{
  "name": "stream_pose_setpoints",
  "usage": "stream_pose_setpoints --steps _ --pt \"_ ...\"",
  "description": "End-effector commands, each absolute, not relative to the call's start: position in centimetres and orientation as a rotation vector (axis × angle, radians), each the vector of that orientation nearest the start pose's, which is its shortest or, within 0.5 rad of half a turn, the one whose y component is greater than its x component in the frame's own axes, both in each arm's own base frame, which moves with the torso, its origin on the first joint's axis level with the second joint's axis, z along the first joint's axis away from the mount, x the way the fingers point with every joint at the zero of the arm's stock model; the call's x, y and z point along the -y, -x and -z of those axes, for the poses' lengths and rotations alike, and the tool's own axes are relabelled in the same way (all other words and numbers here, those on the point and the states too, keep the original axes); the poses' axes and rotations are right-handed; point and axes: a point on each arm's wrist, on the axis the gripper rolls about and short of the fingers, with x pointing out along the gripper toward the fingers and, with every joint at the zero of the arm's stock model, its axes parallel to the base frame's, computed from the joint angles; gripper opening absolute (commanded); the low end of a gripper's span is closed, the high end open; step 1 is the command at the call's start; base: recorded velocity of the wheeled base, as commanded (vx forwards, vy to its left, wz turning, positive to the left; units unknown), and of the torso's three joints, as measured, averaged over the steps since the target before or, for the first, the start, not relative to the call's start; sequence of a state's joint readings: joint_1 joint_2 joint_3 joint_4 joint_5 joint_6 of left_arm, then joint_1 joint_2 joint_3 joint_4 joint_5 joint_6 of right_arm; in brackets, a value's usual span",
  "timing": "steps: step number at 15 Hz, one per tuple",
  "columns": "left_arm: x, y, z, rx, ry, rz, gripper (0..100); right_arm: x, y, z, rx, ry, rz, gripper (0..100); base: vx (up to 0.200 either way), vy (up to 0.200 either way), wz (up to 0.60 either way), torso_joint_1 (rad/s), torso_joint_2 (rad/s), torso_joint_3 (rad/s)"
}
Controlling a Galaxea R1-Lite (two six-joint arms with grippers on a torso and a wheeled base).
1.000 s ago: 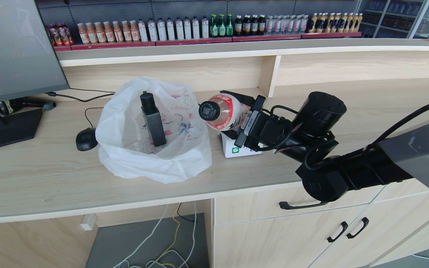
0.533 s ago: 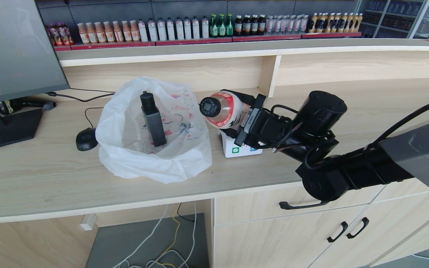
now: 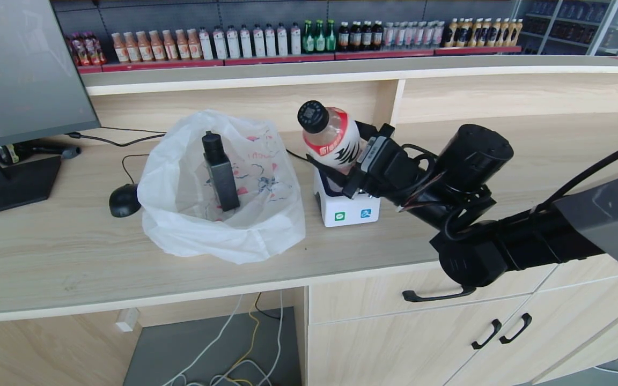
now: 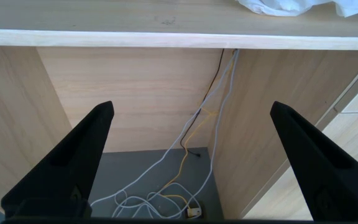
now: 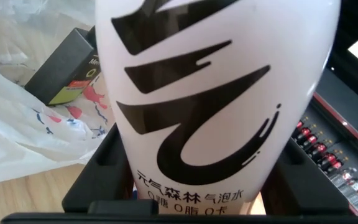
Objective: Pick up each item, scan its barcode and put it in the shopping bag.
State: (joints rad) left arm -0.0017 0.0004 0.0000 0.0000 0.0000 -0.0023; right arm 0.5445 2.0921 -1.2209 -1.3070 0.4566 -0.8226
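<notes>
My right gripper (image 3: 345, 156) is shut on a white bottle (image 3: 330, 136) with a black cap and a red band. It holds the bottle tilted, cap up, just above the small white scanner box (image 3: 347, 209). In the right wrist view the bottle (image 5: 222, 93) stands between the black fingers (image 5: 101, 171). The white shopping bag (image 3: 223, 214) stands open to the left of the scanner, with a dark bottle (image 3: 220, 171) upright inside. That dark bottle (image 5: 67, 68) and the bag (image 5: 23, 130) lie to the left of the held bottle. My left gripper (image 4: 191, 162) hangs open in front of the counter edge.
A black mouse (image 3: 124, 200) lies left of the bag, and a monitor (image 3: 19, 69) with its stand sits at the far left. A raised wooden shelf (image 3: 389, 102) backs the counter (image 3: 73, 252). Cables (image 4: 166, 186) hang in the opening under the counter.
My right gripper has lifted the bottle and swung it from lying sideways, cap towards the bag, to a slant, cap up, above the scanner box. The bag has not moved.
</notes>
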Motion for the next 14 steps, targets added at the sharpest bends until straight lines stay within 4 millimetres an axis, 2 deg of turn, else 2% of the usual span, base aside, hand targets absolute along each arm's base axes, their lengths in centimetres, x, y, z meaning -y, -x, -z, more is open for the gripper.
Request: stream_pose_setpoints --steps 1,3,6,9,10,14 --pt "0.0 2.3 -7.5 0.000 0.003 0.002 100 -21.6 -33.9 -23.5 0.835 0.669 -0.697 0 0.000 0.000 0.00 0.000 0.00 0.000" --pt "0.0 2.3 -7.5 0.000 0.003 0.000 100 -21.3 -33.6 -24.5 0.832 0.620 -0.674 0 0.000 0.000 0.00 0.000 0.00 0.000" --pt "0.0 2.3 -7.5 0.000 0.003 0.000 100 -20.8 -33.0 -25.4 0.783 0.359 -0.550 0 0.000 0.000 0.00 0.000 0.00 0.000" --pt "0.0 2.3 -7.5 0.000 0.003 0.002 100 -19.7 -33.1 -25.5 0.748 0.143 -0.442 0 0.000 0.000 0.00 0.000 0.00 0.000" --pt "0.0 2.3 -7.5 0.000 0.003 0.002 100 -18.8 -33.2 -25.5 0.734 0.077 -0.409 0 0.000 0.000 0.00 0.000 0.00 0.000" --pt "0.0 2.3 -7.5 0.000 0.003 0.002 100 -17.5 -32.8 -25.9 0.715 -0.095 -0.397 0 0.000 0.000 0.00 0.000 0.00 0.000"
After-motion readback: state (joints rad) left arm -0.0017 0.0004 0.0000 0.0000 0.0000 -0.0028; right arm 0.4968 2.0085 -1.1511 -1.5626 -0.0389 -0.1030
